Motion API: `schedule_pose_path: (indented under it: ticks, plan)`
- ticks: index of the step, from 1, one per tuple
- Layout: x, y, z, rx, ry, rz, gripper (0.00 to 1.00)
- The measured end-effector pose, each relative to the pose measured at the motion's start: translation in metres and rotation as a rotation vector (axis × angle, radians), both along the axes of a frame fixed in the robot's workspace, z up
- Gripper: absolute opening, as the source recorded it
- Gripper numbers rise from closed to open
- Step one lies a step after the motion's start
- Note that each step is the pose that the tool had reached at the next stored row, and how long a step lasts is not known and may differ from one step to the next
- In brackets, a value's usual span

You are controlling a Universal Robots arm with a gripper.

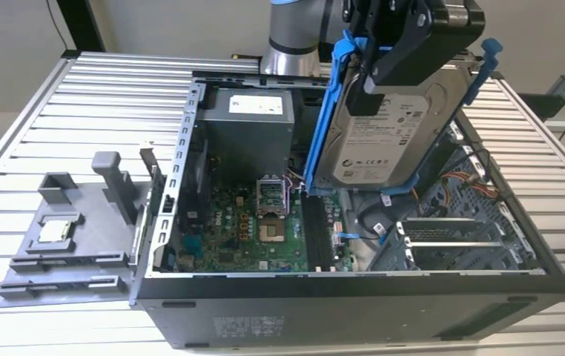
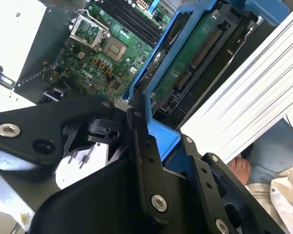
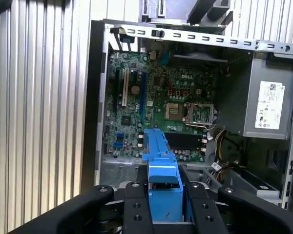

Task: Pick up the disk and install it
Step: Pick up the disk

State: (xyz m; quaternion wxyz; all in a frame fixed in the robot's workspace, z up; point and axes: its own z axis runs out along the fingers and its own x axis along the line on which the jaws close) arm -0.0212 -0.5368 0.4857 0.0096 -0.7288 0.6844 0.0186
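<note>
Our gripper [image 3: 164, 200] is clamped on the disk [image 1: 391, 126] by its blue rail, holding it on edge above the open computer case [image 1: 362, 311]. Pickup looks done. We judge that installing calls for careful lining-up inside.

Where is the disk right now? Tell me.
In the exterior view, the disk is clamped in the pincer above the open computer case, to the exterior view's right of the motherboard.
</note>
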Motion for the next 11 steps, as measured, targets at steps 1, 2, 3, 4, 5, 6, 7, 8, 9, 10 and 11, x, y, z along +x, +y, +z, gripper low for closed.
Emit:
schedule_pose_path:
  ticks: [1,2,3,4,5,6,7,8,9,10,11]
  plan:
    - [0.0013,-0.0017,-0.0001,0.0,0.0,0.0,0.0]
    - [0.0024,-0.0034,-0.0001,-0.0001,0.0,0.0,0.0]
    - [0.0034,-0.0051,-0.0003,-0.0001,0.0,-0.001,0.0]
    - [0.0041,-0.0064,-0.0005,0.0001,0.0,-0.002,0.0]
    - [0.0047,-0.0074,-0.0007,0.0,0.0,-0.003,0.0]
    - [0.0054,-0.0084,-0.0009,0.0,0.0,-0.005,0.0]
    - [0.0069,-0.0091,-0.0012,0.0001,0.0,-0.006,0.0]
    - [0.0088,-0.0092,-0.0013,0.0001,0.0,-0.006,0.0]
    - [0.0112,-0.0093,-0.0013,-0.0002,0.0,-0.006,0.0]
    - [0.0142,-0.0098,-0.0016,0.0,0.0,-0.006,0.0]
    - [0.0177,-0.0104,-0.0019,0.0,0.0,-0.006,0.0]
